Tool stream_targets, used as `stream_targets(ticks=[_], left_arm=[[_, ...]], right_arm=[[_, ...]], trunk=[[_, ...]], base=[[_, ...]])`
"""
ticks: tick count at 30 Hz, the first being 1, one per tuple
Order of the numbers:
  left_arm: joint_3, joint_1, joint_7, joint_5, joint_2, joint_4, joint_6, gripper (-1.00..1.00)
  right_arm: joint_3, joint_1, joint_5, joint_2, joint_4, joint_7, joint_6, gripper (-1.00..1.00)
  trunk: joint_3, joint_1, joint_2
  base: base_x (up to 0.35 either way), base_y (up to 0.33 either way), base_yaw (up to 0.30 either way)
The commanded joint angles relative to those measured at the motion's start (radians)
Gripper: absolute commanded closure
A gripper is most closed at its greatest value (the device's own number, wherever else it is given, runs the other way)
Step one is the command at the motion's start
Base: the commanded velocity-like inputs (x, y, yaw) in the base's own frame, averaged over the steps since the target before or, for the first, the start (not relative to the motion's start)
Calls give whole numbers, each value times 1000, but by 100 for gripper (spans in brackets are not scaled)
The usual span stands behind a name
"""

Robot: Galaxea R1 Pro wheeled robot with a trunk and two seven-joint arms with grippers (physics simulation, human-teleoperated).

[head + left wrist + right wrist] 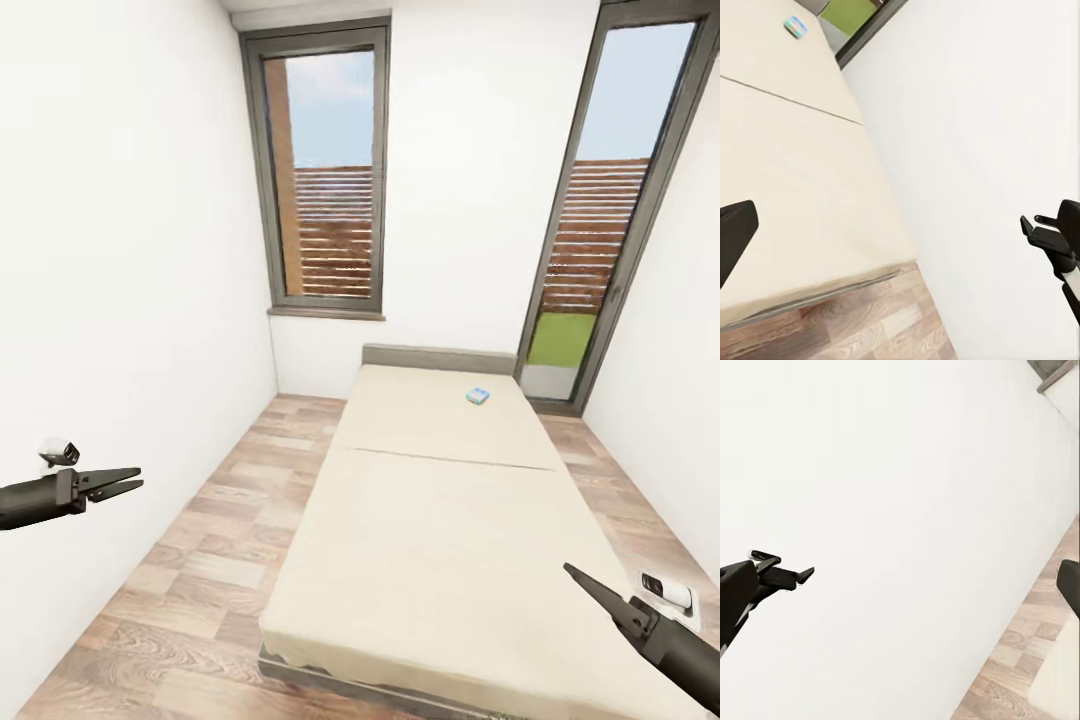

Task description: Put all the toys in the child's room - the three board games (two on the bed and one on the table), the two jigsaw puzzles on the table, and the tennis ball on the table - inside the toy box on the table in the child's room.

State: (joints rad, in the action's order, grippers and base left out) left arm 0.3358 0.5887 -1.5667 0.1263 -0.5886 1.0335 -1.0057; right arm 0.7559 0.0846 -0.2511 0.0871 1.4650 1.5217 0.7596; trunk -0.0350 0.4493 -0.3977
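While the head view looks down the length of the child's room (470,200), both arms are raised at the sides, clear of everything. Left hand (128,484) is level, pointing toward the middle of the room above the wood-plank floor (210,540), near the left wall. Its two fingers (112,473) are parted in a moderate V, holding nothing. Right hand (575,574) comes up from the lower right corner of the head view, angled up and toward the left, over the bed (440,560) near its right edge and foot end. From here its fingers read as one dark taper; cannot tell how far they stand apart. Nothing visible between them.

One board game (479,396), a small pale blue box, lies flat on the mattress part nearer the headboard (437,357), toward the bed's right edge and close to the headboard. It is well apart from both hands. The left wrist view shows the same box (795,26) at the far end of the mattress.

Two tall grey-framed windows (325,170) stand in the far wall behind the headboard.
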Motion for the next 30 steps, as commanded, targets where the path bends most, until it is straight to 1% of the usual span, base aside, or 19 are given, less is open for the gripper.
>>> stream_targets(ticks=[1, 19, 25, 30], left_arm=[[0, 0, -4, -1, -1, 0, -10, -100], [0, 0, -4, -1, 0, 0, -10, -100], [0, 0, -4, -1, 0, 0, -10, -100], [0, 0, -4, -1, 0, 1, -9, -100]], right_arm=[[0, 1, 0, 0, 0, 3, 10, -100], [0, 1, 0, 0, 0, 3, 11, -100], [0, 1, 0, 0, 0, 3, 12, -100], [1, 1, 1, 0, 0, 3, 12, -100]], trunk=[[-2, 1, -2], [-2, 1, -2], [-2, 1, -2], [-3, 1, -2]], base=[[0, 0, -276], [0, -3, -276], [0, -105, -275], [0, -210, -275]])
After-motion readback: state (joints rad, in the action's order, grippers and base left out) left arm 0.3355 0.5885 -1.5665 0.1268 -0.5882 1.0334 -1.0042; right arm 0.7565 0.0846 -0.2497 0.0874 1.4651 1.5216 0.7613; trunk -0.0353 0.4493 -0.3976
